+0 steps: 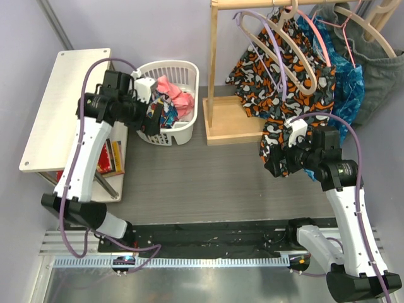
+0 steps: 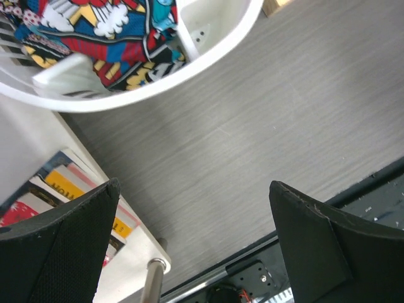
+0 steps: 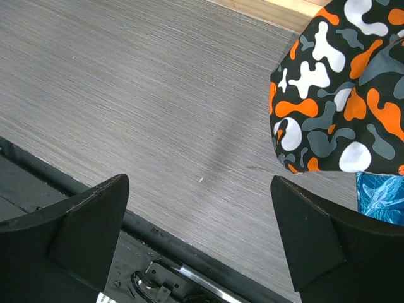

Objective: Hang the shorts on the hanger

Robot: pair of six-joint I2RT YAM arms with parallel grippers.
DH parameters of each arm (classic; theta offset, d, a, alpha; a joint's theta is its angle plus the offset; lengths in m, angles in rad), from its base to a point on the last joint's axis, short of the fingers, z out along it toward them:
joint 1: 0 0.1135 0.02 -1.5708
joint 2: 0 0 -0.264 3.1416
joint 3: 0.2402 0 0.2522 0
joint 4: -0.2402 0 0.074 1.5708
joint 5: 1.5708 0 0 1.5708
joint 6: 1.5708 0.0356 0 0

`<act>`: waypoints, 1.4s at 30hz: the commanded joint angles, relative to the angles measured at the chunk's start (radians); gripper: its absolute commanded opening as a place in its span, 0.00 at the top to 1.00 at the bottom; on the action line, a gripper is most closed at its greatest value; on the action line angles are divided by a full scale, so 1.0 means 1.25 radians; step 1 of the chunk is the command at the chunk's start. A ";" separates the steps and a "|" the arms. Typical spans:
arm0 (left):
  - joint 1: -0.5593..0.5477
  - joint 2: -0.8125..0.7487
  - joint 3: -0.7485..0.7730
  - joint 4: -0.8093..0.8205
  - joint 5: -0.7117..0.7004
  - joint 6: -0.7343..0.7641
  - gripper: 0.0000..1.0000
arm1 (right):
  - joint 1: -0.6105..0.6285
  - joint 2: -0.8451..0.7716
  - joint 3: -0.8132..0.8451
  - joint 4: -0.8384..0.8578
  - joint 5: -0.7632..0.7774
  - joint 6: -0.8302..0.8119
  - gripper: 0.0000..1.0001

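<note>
The shorts (image 1: 160, 112) lie crumpled in a white basket (image 1: 189, 121), and show over its rim in the left wrist view (image 2: 107, 38). The wooden hanger (image 1: 302, 74) hangs empty on the rack rail at the back right, between a lilac hanger (image 1: 270, 38) and a pink one (image 1: 320, 44). My left gripper (image 1: 144, 121) is open and empty at the basket's near left rim (image 2: 208, 53), with its fingers (image 2: 69, 240) above the table. My right gripper (image 1: 278, 161) is open and empty beside the lower end of the hanging blotch-patterned garment (image 3: 334, 107).
A pink cloth (image 1: 178, 96) lies in the basket. A white side shelf (image 1: 63, 107) holding books (image 1: 111, 158) stands at the left. The wooden rack base (image 1: 233, 123) sits behind the table's middle. Blue (image 1: 347, 82) and grey (image 1: 379, 69) garments hang at the far right.
</note>
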 commanded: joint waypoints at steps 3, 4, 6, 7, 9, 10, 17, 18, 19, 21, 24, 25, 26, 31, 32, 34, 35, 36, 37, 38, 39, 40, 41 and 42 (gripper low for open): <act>0.003 0.139 0.100 0.071 -0.042 -0.015 0.00 | -0.010 -0.006 0.042 -0.011 -0.035 -0.036 0.00; 0.003 0.156 0.101 0.090 -0.048 -0.015 0.00 | -0.012 -0.005 0.042 -0.012 -0.044 -0.039 0.01; 0.004 0.198 0.091 0.150 -0.070 -0.012 0.00 | -0.015 -0.003 0.047 -0.017 -0.052 -0.042 0.00; 0.003 0.213 0.087 0.168 -0.082 -0.010 0.00 | -0.017 -0.001 0.049 -0.019 -0.058 -0.044 0.00; 0.004 0.254 0.104 0.201 -0.116 -0.009 0.00 | -0.020 0.002 0.053 -0.024 -0.064 -0.045 0.00; 0.004 0.289 0.112 0.214 -0.125 -0.001 0.00 | -0.021 0.002 0.052 -0.025 -0.069 -0.046 0.00; 0.005 0.412 0.106 0.294 -0.205 0.042 0.00 | -0.025 0.006 0.047 -0.038 -0.089 -0.061 0.00; 0.008 0.427 0.102 0.299 -0.222 0.045 0.00 | -0.026 0.006 0.046 -0.039 -0.089 -0.061 0.00; 0.009 0.438 0.106 0.296 -0.223 0.050 0.00 | -0.025 0.006 0.046 -0.040 -0.090 -0.062 0.00; 0.011 0.483 0.116 0.286 -0.227 0.057 0.00 | -0.026 0.006 0.046 -0.042 -0.092 -0.066 0.00; 0.018 0.506 0.145 0.239 -0.189 0.067 0.31 | -0.027 0.007 0.051 -0.046 -0.087 -0.069 0.00; 0.018 0.501 0.146 0.236 -0.178 0.065 0.40 | -0.026 0.006 0.050 -0.047 -0.087 -0.071 0.00; 0.018 0.493 0.145 0.238 -0.178 0.066 0.47 | -0.026 0.003 0.050 -0.047 -0.086 -0.071 0.00; 0.024 0.443 0.228 0.204 -0.184 0.066 1.00 | -0.026 0.002 0.051 -0.043 -0.095 -0.068 0.00; 0.026 0.437 0.248 0.197 -0.196 0.063 1.00 | -0.026 0.002 0.053 -0.048 -0.094 -0.069 0.00; 0.030 0.406 0.307 0.188 -0.210 0.055 1.00 | -0.026 -0.001 0.063 -0.054 -0.095 -0.077 0.00; 0.030 0.396 0.325 0.189 -0.218 0.055 1.00 | -0.027 -0.004 0.064 -0.060 -0.094 -0.082 0.00; 0.030 0.385 0.364 0.189 -0.221 0.051 1.00 | -0.026 -0.010 0.064 -0.060 -0.092 -0.084 0.00; 0.029 0.369 0.387 0.188 -0.223 0.044 1.00 | -0.026 -0.015 0.063 -0.060 -0.091 -0.089 0.00; 0.030 0.363 0.411 0.187 -0.223 0.040 1.00 | -0.026 -0.019 0.062 -0.060 -0.091 -0.092 0.00; 0.029 0.360 0.436 0.182 -0.216 0.036 1.00 | -0.027 -0.027 0.061 -0.062 -0.093 -0.094 0.00; 0.029 0.356 0.482 0.178 -0.215 0.028 1.00 | -0.025 -0.026 0.058 -0.062 -0.095 -0.096 0.00; 0.029 0.344 0.502 0.182 -0.215 0.011 1.00 | -0.025 -0.027 0.058 -0.064 -0.104 -0.101 0.00; 0.027 0.336 0.517 0.186 -0.200 0.003 1.00 | -0.026 -0.026 0.058 -0.068 -0.109 -0.105 0.00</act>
